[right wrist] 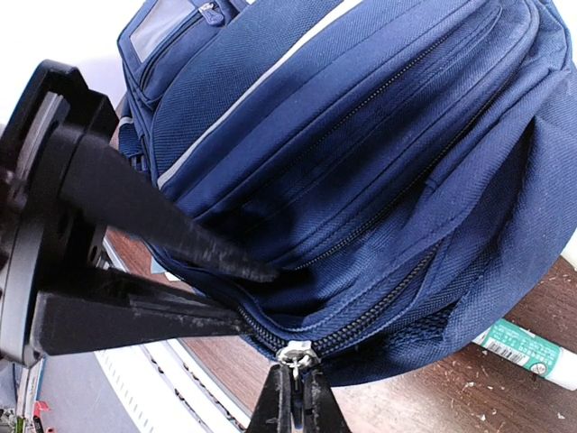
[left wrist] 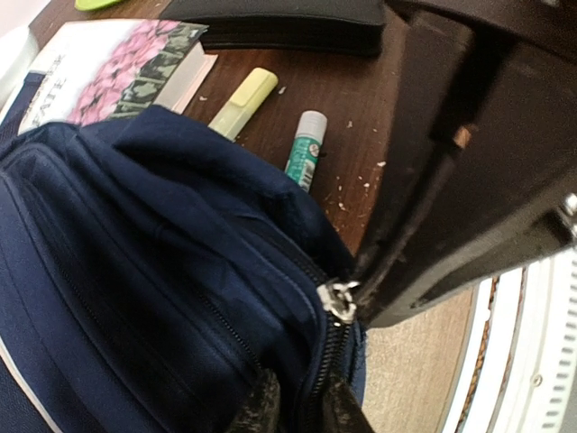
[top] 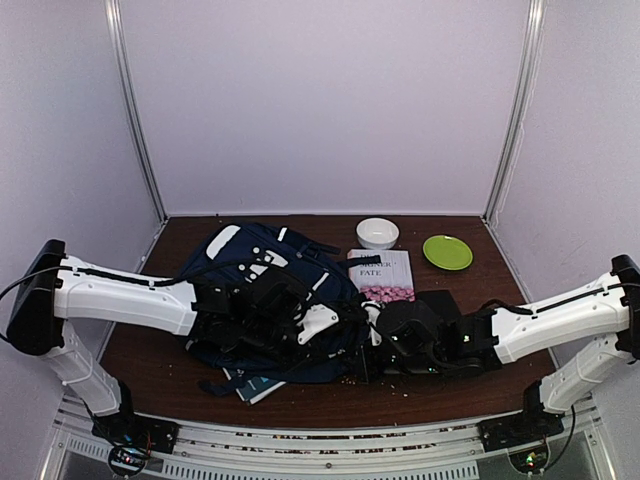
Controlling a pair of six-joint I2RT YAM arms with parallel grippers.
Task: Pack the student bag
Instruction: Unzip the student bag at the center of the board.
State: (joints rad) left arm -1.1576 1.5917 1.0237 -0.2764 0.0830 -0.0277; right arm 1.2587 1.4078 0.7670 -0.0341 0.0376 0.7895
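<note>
The student bag (top: 255, 290) is a navy backpack with white trim, lying at the middle left of the table. It also fills the left wrist view (left wrist: 135, 271) and the right wrist view (right wrist: 379, 144). My left gripper (left wrist: 302, 401) is partly open around the bag's fabric edge beside the zipper, and shows from the right wrist (right wrist: 257, 296). My right gripper (right wrist: 296, 388) is shut on the silver zipper pull (right wrist: 296, 354) at the bag's lower edge. The pull also shows in the left wrist view (left wrist: 338, 300). Both grippers meet at the bag's right side (top: 350, 330).
A book with a pink flower cover (top: 382, 275), a white bowl (top: 377, 232) and a green plate (top: 447, 251) lie behind. A flat black case (left wrist: 288, 18), a yellow highlighter (left wrist: 242, 102) and a glue stick (left wrist: 305, 149) lie right of the bag. A teal booklet (top: 250, 385) pokes out below it.
</note>
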